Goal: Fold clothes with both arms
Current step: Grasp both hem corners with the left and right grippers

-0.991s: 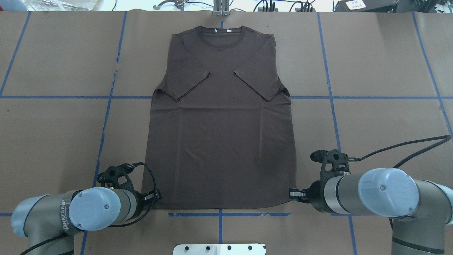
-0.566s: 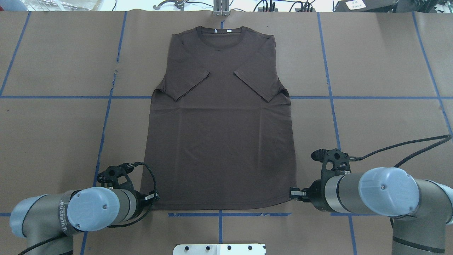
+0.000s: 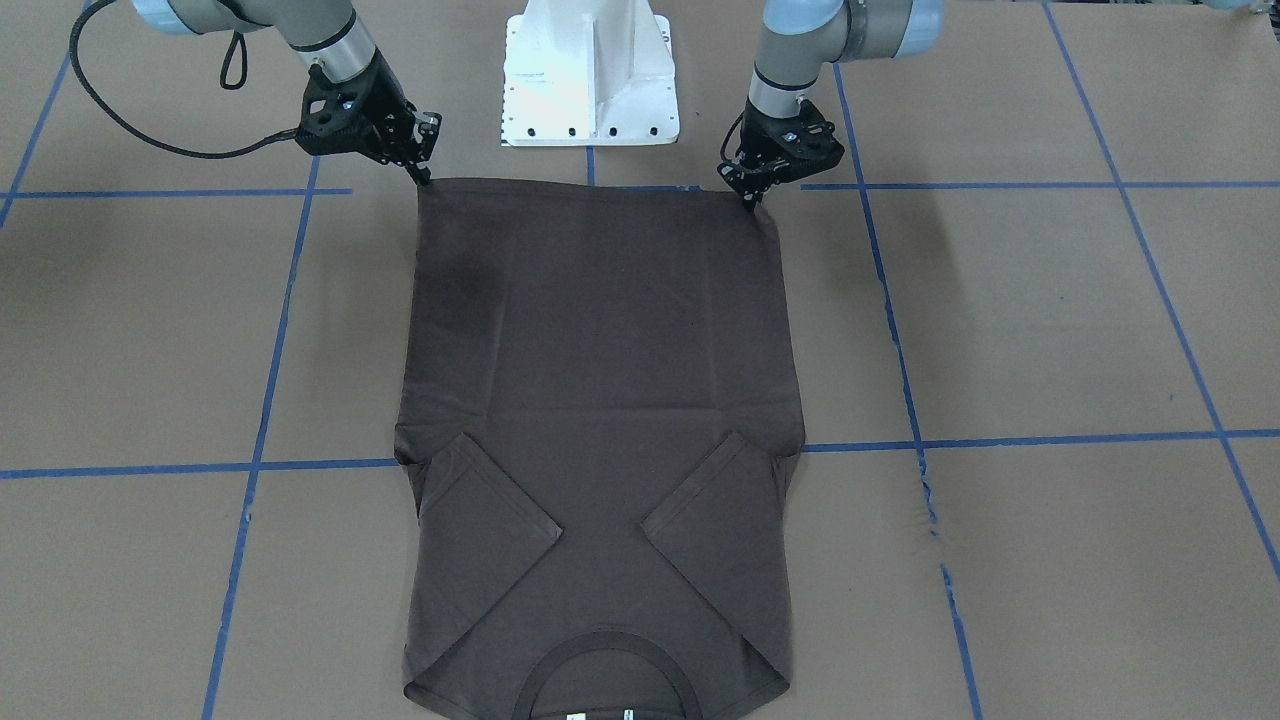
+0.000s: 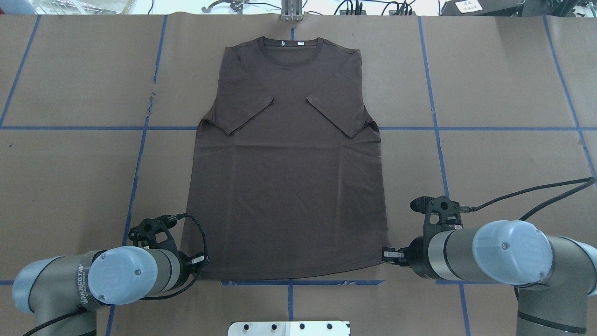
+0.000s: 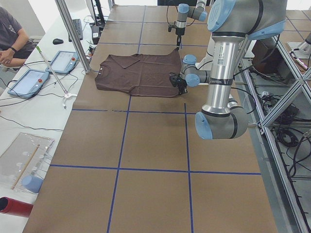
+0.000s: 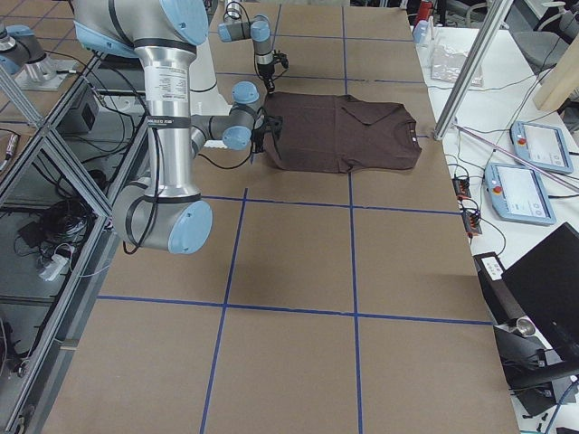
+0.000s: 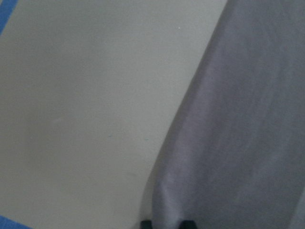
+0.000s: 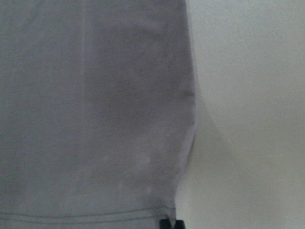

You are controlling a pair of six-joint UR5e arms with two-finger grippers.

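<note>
The dark brown T-shirt (image 4: 284, 186) lies flat on the table, both sleeves folded in over the chest and the collar (image 4: 290, 45) at the far end from me. My left gripper (image 4: 204, 261) is closing on the near left hem corner, and fabric (image 7: 248, 143) shows between its tips in the left wrist view. My right gripper (image 4: 385, 254) is shut on the near right hem corner; that hem edge (image 8: 95, 119) runs up to its tips. In the front-facing view the hem is stretched between the left gripper (image 3: 752, 196) and the right gripper (image 3: 424, 176).
Brown paper with blue tape lines (image 4: 433, 128) covers the table. The white pedestal base (image 3: 590, 75) stands just behind the hem. Tablets (image 5: 29, 80) lie beyond the far edge, where a person's arm (image 5: 12, 46) shows. Cables (image 4: 527, 191) trail from the right wrist.
The shirt has slid a little towards my left, with its near hem drawn slightly wider on that side. Both grippers have hardly moved; the right stays shut on its corner and the left is closing on the other.
</note>
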